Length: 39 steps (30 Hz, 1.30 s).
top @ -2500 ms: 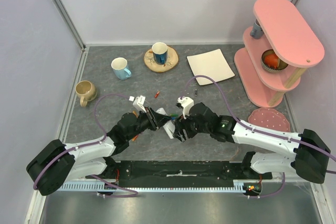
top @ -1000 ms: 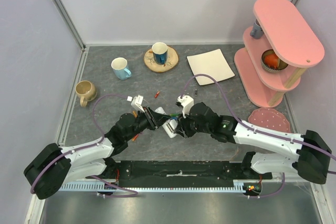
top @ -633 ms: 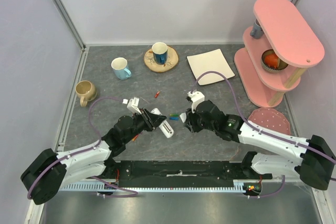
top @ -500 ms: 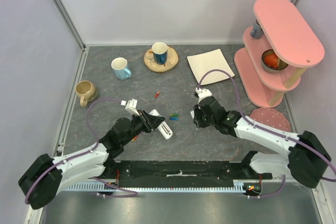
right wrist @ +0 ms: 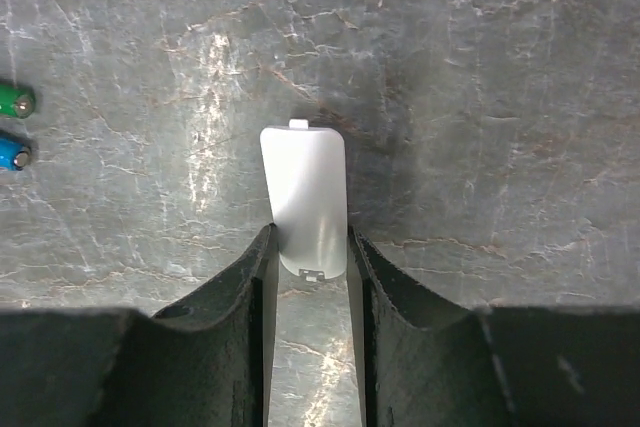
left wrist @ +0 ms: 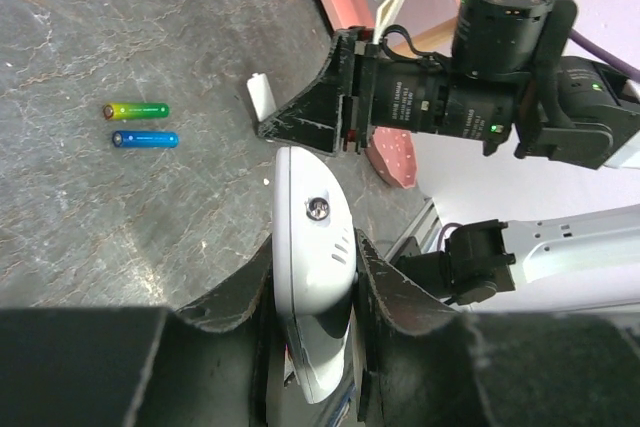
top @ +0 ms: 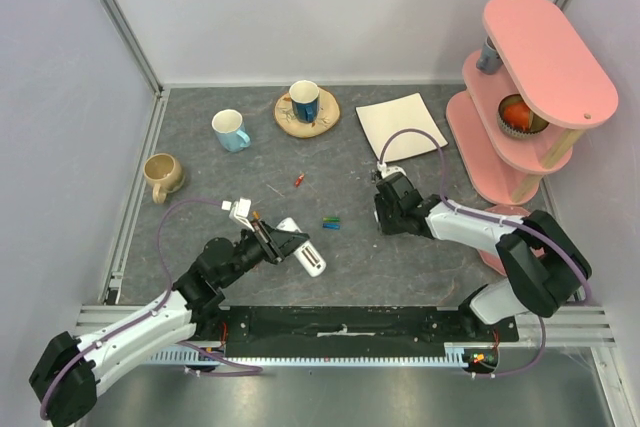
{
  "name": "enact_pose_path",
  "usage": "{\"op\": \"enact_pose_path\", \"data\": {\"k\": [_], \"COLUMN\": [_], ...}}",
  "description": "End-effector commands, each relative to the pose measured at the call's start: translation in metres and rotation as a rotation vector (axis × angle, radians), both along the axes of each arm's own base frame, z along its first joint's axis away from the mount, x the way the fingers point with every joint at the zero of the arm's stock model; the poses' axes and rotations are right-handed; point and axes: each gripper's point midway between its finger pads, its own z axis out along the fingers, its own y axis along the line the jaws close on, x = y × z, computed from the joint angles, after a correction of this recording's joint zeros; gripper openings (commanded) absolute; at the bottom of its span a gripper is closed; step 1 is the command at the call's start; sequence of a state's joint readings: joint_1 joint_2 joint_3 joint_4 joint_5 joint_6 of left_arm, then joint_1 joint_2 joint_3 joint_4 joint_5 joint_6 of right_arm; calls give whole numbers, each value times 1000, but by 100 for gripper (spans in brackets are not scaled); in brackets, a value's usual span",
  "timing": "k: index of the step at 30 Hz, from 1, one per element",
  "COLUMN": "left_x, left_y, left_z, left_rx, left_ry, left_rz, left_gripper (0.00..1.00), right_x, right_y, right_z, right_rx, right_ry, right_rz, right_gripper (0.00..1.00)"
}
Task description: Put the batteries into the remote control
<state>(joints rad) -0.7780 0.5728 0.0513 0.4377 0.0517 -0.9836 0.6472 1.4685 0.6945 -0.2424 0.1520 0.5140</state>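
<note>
The left gripper [left wrist: 312,297] clamps the remote control [top: 308,253], likely steadying it for loading; the right gripper [right wrist: 307,247] pinches the white cover [right wrist: 305,187] at the worktop [top: 200,167], probably parking it; batteries [top: 331,222] lie between.

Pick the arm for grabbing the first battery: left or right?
Probably right. The left gripper is shut on the remote control; the right gripper sits beside the green and blue batteries and need only drop the battery cover it pinches.

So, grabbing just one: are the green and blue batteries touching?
Apart: the left wrist view shows bare table between the green battery and the blue battery.
</note>
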Motion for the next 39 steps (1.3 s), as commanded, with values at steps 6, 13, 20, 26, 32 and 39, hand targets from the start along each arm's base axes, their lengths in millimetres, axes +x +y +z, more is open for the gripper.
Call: {"op": "enact_pose_path", "data": {"k": [6, 13, 20, 26, 32, 39], "left_x": [-3, -1, -6, -32, -33, -39], "left_y": [7, 7, 0, -9, -1, -7], "left_z": [5, 4, 4, 11, 21, 38], "left_rx": [-15, 9, 31, -29, -58, -49], "left_ry": [-5, -4, 0, -36, -83, -151], "left_rz": [13, 17, -38, -176, -148, -210], "left_gripper": [2, 2, 2, 2, 2, 2], "right_x": [-2, 5, -6, -16, 20, 68], "right_y": [3, 2, 19, 36, 36, 40], "right_z": [0, 58, 111, 99, 113, 107], "right_rx": [20, 119, 326, 308, 153, 101], "right_ry": [26, -123, -291, -301, -407, -365], "right_rz": [-8, -51, 34, 127, 34, -97], "right_gripper": [70, 75, 74, 74, 73, 65]}}
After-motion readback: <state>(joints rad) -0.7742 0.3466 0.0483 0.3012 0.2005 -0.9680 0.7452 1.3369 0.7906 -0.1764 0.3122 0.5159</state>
